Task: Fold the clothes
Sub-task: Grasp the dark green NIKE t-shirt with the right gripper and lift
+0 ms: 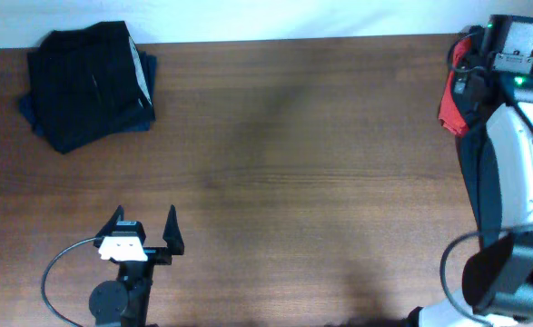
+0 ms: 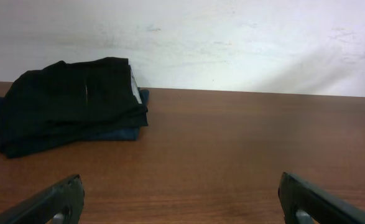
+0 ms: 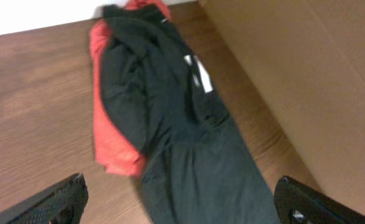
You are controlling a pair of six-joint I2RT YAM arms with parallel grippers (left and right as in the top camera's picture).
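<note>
A pile of folded dark garments (image 1: pixel 89 86) lies at the table's far left corner; it also shows in the left wrist view (image 2: pixel 70 102). My left gripper (image 1: pixel 145 227) is open and empty near the front edge, well short of the pile, with bare table between its fingers (image 2: pixel 182 199). In the right wrist view a crumpled dark charcoal T-shirt (image 3: pixel 188 143) with a bit of white lettering lies over a red shirt (image 3: pixel 110 124). My right gripper (image 3: pixel 182 205) is open high above the dark shirt. In the overhead view the red shirt (image 1: pixel 449 104) peeks out beside the right arm.
A tan flat panel (image 3: pixel 306 81) stands right of the shirts. A white wall (image 2: pixel 232 43) runs along the table's far edge. The right arm (image 1: pixel 511 182) stretches along the table's right side. Brown wooden tabletop (image 1: pixel 293 163) lies between the arms.
</note>
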